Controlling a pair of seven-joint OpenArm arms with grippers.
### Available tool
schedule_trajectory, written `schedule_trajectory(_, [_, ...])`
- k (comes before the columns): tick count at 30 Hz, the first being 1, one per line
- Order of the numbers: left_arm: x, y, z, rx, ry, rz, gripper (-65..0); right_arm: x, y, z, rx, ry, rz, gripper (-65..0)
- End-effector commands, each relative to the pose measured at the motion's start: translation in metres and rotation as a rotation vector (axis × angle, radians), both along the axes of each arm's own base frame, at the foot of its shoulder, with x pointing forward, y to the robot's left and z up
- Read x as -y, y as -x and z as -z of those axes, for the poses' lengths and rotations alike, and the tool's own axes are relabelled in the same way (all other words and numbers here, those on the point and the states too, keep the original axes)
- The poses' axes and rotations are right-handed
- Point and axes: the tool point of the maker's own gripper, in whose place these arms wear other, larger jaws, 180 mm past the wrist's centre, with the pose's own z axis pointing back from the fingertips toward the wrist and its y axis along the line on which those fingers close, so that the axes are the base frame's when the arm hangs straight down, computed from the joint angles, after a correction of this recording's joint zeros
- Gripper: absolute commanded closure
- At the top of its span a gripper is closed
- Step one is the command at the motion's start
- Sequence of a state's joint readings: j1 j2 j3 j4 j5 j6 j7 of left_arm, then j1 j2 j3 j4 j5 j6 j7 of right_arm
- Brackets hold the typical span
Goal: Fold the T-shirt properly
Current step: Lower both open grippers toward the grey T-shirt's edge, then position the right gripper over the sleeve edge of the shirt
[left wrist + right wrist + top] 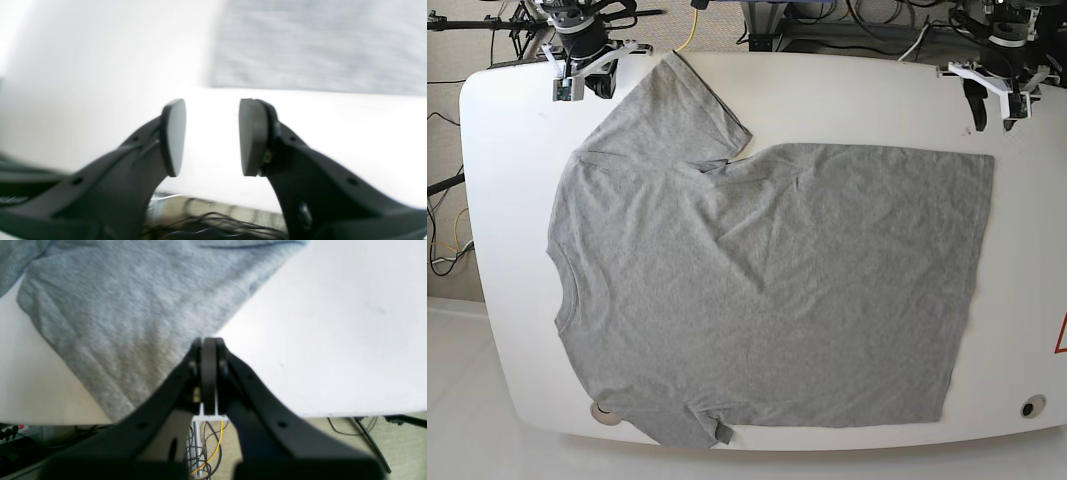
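The grey T-shirt [757, 280] lies spread flat on the white table [827, 100], plain side up, neck at the left and hem at the right. One sleeve points toward the far edge. My left gripper [993, 118] hovers at the far right, just beyond the hem corner. In the left wrist view it [211, 136] stands open with nothing between its pads, and the blurred T-shirt [317, 43] lies ahead. My right gripper [582, 88] is at the far left by the sleeve. Its pads [208, 343] are shut at the T-shirt's [116, 306] edge, with no cloth seen between them.
Cables [206, 446] lie on the floor past the table's far edge. Two round holes [1027, 407] [604, 408] sit near the table's front edge. A red mark [1061, 335] shows at the right border.
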State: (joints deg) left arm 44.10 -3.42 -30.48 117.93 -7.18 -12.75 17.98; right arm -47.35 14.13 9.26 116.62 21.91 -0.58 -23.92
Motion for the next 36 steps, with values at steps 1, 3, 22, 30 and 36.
schedule_trajectory(1, [-0.008, -0.001, -0.011, 0.028, -0.030, -0.010, -26.2, 0.005, -0.004, -0.010, 0.032, 0.010, -0.002, -9.8])
schedule_trajectory(3, [-0.011, 0.001, -0.011, 0.018, -0.034, -0.016, -26.6, 0.007, -0.005, -0.010, 0.032, 0.005, -0.002, -18.1])
schedule_trajectory(22, [-0.022, -0.006, -0.008, 0.002, -0.043, -0.024, -25.1, -0.008, -0.015, -0.004, -0.028, -0.010, -0.035, -28.3])
schedule_trajectory(30, [-0.015, -0.017, 0.002, -0.048, -0.022, 0.030, -26.1, -0.024, -0.017, -0.001, -0.032, -0.042, -0.080, -28.8])
schedule_trajectory(36, [-0.016, -0.022, 0.012, -0.082, -0.012, 0.045, -26.2, -0.031, -0.015, 0.000, -0.034, -0.058, -0.098, -28.5])
